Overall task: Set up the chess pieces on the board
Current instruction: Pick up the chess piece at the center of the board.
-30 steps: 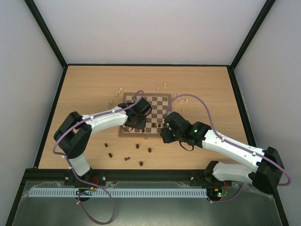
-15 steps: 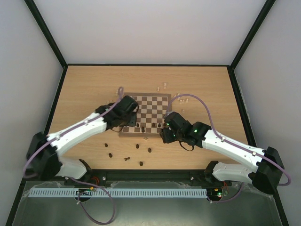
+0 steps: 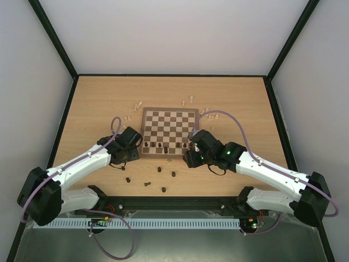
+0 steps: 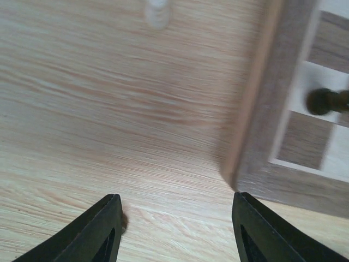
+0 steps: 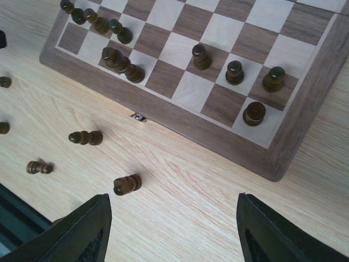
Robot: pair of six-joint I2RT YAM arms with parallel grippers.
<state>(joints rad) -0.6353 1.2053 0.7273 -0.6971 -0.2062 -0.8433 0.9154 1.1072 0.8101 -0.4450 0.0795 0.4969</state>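
Left arm [image 3: 82, 164] pulled back off the square brown-and-cream wooden chessboard [image 3: 170, 121]; left pincer [image 4: 174, 218] open, empty, over light wood table [image 4: 82, 109] by the near-left corner. Right pincer [image 5: 172, 218] open, empty. Right wrist resolves tiny dark wooden chessmen [image 5: 234, 71]: four upright near-right, others toppled, lying diagonally across near-row squares.

You are looking into a robotics lab test cell: plain white walls [image 3: 163, 33] held in a black frame [image 3: 53, 41] box in a pale wooden counter [image 3: 98, 98]. The left arm [image 3: 82, 164] and right arm [image 3: 272, 172] are bolted at its near edge, trailing purple cables [image 3: 218, 111] above a slotted white cable duct [image 3: 163, 224].
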